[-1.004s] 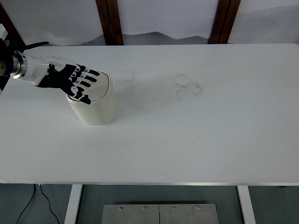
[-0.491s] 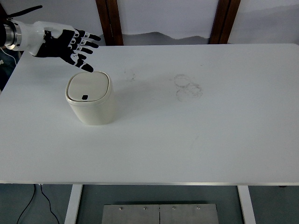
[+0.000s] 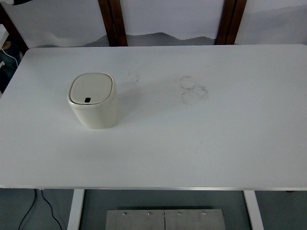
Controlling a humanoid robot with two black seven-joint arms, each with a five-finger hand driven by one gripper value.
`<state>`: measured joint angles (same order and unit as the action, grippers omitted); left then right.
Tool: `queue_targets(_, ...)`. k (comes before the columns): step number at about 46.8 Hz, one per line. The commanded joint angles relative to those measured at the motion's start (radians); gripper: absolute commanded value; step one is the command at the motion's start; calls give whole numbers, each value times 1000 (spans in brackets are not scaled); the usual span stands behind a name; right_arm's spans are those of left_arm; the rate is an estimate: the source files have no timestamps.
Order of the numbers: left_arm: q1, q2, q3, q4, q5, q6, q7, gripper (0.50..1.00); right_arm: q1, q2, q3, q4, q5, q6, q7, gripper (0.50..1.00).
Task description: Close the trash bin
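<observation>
A small cream trash bin [image 3: 93,100] stands upright on the left part of the white table [image 3: 192,143]. Its lid lies flat and shut, with a small dark button near the lid's front edge. Neither robot hand shows over the table; only a dark sliver sits at the top left corner of the picture.
Faint grey ring smudges [image 3: 193,89] mark the table right of centre. Two dark wooden posts [image 3: 113,21] stand behind the far edge. A cable [image 3: 33,206] hangs below the table at the lower left.
The left hand lifted off the bin's lid, rose up and to the left, and has left the picture. The bin has stayed in place with its lid down.
</observation>
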<state>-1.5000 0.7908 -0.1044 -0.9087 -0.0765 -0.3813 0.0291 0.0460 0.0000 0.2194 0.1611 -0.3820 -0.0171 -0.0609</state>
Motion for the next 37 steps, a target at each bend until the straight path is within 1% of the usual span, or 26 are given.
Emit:
queue_targets(1,66,-11,-107,17,-2,7,-31,1000,0,0,0,0,0,0,0,995)
queue_targets(10,237,-18,-323,70,-9,6,-121,1000,0,0,0,0,0,0,1,995)
queue_targets(14,317,-18,-399,90,-52,4,-153,1000,0,0,0,0,0,0,0,995)
queue_targets(19,406,-21,-451,122,-129,6,-156,1000,0,0,0,0,0,0,0,995)
queue_targets(28,541,-44,-466,217,-275,-4,-158,1000,0,0,0,0,0,0,0,995)
queue_targets(32,584,-56,-477,232,-301,-10,-160,1000,0,0,0,0,0,-1,0,995)
queue_targets(37,616,-67,-504,241,-301,-22,-160,1000,0,0,0,0,0,-1,0,995)
